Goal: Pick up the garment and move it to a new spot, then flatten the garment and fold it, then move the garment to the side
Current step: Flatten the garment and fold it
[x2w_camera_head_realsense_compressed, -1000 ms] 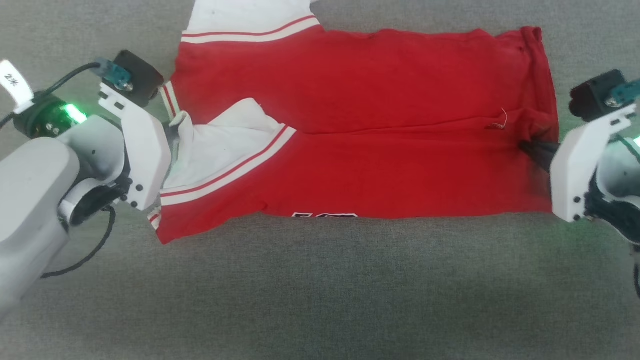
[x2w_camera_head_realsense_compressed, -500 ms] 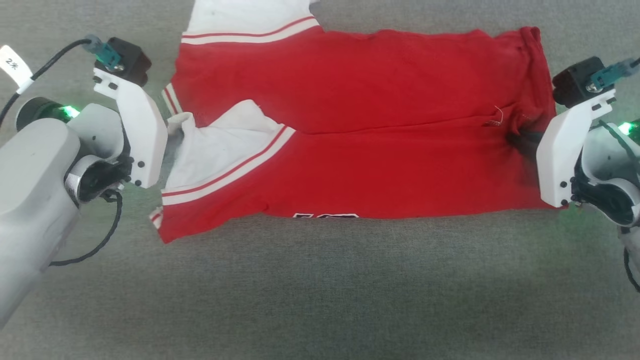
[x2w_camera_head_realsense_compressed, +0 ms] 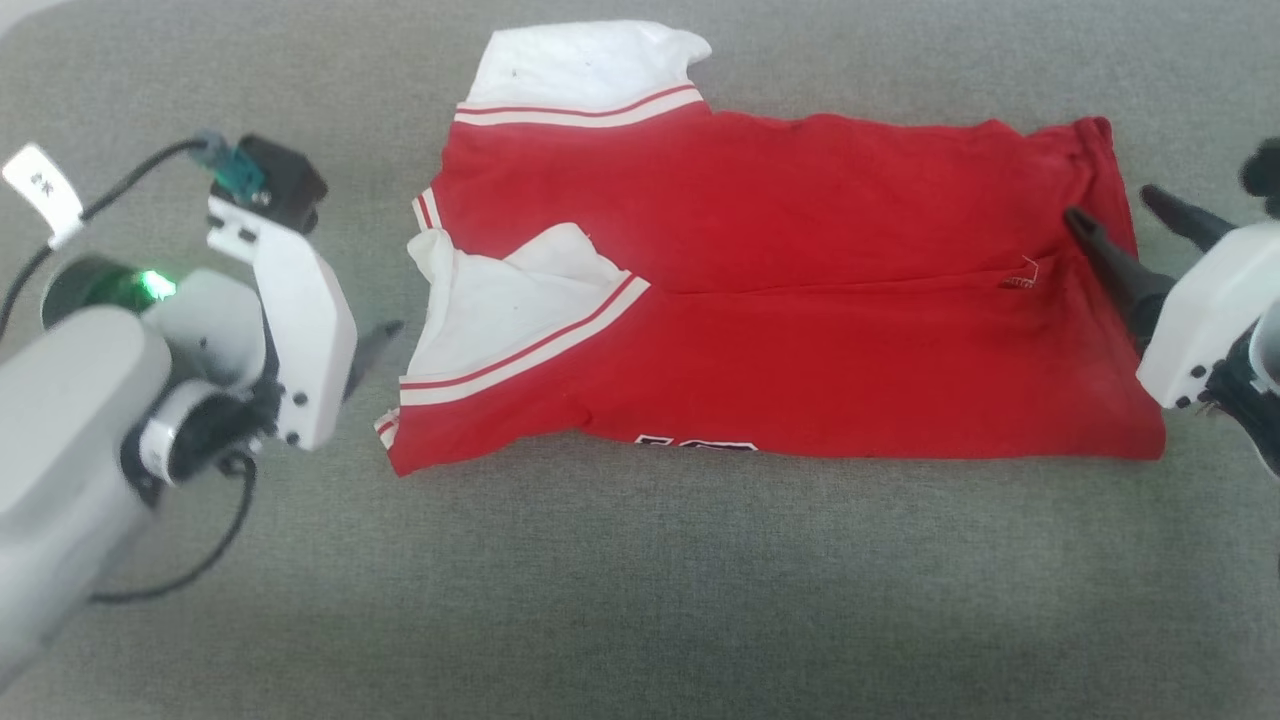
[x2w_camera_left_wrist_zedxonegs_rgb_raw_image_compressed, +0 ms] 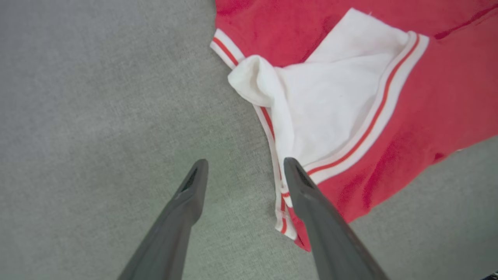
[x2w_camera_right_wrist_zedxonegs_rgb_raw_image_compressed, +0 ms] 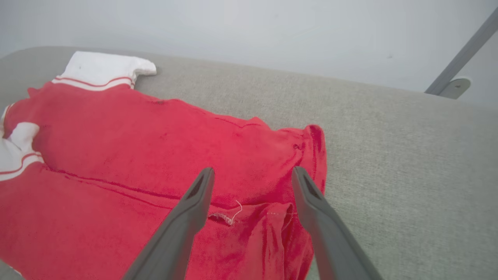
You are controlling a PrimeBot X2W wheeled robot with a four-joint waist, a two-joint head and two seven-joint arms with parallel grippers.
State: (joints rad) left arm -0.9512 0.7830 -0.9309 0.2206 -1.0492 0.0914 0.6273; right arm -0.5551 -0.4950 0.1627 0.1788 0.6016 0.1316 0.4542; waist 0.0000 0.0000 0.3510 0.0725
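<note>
Grey surface (x2w_camera_head_realsense_compressed: 640, 580) holds the garment (x2w_camera_head_realsense_compressed: 800, 360), its print (x2w_camera_head_realsense_compressed: 697, 442) mostly hidden.

Grey forearm (x2w_camera_head_realsense_compressed: 60, 420), white bracket (x2w_camera_head_realsense_compressed: 300, 340), dark-fingered left pincer (x2w_camera_left_wrist_zedxonegs_rgb_raw_image_compressed: 245, 163)

Grey fabric-covered desk (x2w_camera_head_realsense_compressed: 640, 600), soft even light, plain pale wall (x2w_camera_right_wrist_zedxonegs_rgb_raw_image_compressed: 249, 31) behind it, w/ a grey metal strut (x2w_camera_right_wrist_zedxonegs_rgb_raw_image_compressed: 463, 54) leaning in the bg.
</note>
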